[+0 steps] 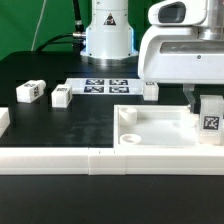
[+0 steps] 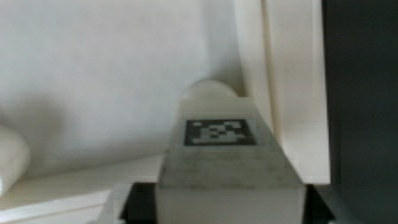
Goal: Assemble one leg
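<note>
The arm reached straight down at the tray's (image 1: 160,128) three-o'clock edge; the gripper (image 1: 206,108) was closing on the leg (image 2: 221,160), tag facing the wrist camera.

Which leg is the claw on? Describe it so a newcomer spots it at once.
Find the big white tray at the exterior view's right. Over its right end hangs the claw, closing on one leg, tag facing the camera. The other legs lie loose on the black table, untouched.
</note>
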Action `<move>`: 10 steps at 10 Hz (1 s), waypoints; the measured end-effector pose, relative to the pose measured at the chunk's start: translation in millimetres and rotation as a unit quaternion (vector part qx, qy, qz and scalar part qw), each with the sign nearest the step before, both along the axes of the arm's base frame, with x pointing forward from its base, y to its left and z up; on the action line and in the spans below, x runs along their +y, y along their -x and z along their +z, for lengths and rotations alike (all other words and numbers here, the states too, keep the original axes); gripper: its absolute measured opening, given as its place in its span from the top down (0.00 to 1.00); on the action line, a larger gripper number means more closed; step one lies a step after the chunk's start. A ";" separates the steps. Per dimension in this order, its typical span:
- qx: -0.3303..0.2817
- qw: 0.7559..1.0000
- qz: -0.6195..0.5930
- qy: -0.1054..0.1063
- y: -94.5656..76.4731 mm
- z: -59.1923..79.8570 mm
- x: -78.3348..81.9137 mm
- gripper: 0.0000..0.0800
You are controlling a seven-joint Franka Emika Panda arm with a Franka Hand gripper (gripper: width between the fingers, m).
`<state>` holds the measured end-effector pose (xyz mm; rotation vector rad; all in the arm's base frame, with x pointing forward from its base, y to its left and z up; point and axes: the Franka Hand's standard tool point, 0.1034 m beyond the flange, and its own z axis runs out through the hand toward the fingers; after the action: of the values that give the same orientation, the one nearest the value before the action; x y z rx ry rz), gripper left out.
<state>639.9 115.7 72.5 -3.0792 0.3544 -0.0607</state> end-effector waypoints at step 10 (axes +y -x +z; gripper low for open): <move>0.017 0.896 -0.443 -0.023 1.0 -0.7 0.7 0.64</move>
<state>638.9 116.4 71.8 -2.5864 1.6725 -0.0226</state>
